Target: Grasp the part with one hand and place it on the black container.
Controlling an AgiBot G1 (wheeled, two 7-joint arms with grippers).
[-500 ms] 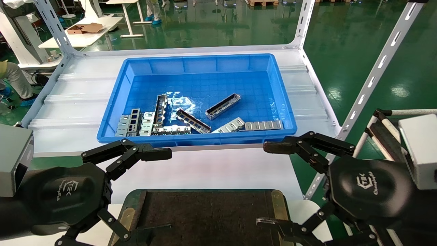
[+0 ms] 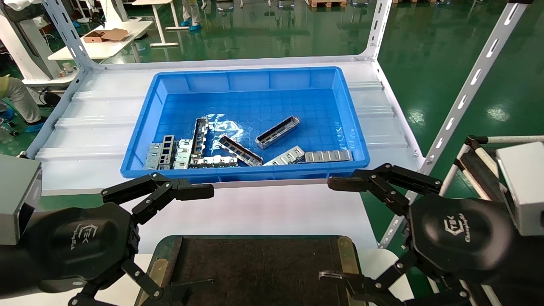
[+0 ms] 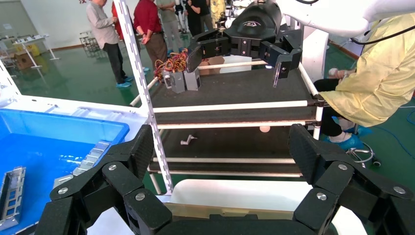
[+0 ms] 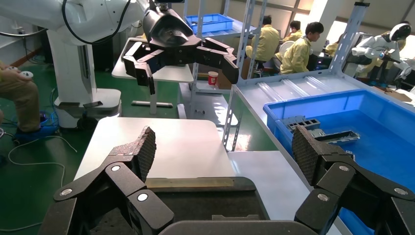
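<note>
Left tool: We see the left tool (image 2: 180, 238) low at the near left of the head view, by the far-left corner of the black container (image 2: 255, 267). Its fingers are spread wide apart and hold nothing.
Left tool, own wrist view: Both black linkage fingers (image 3: 139, 149) stand far apart with only air between them; the other arm's tool shows farther off, also spread.
Right tool: We see the right tool (image 2: 335, 231) low at the near right, at the container's far-right corner, fingers splayed wide and holding nothing.
Right tool, own wrist view: Its textured fingertips (image 4: 144, 147) are well apart, the container's rim and a brass-coloured strip (image 4: 188, 183) lying below them.
The part: We find the part (image 2: 277, 131) lying in the blue bin (image 2: 255, 78), near the middle of the bin floor, slanted, open side up with its raised walls showing. It is apart from both tools.
Other pieces in the bin: A similar bar with a dark inside (image 2: 240, 151) lies just left of the part. Flat silver strips (image 2: 328, 156) rest along the bin's near wall, and more pieces cluster toward the near-left corner (image 2: 170, 152).
Blue bin: It sits on the white worktop (image 2: 106, 110), beyond both tools.
Black container: It lies nearest us, between the two tools; nothing metal rests on its dark surface.
</note>
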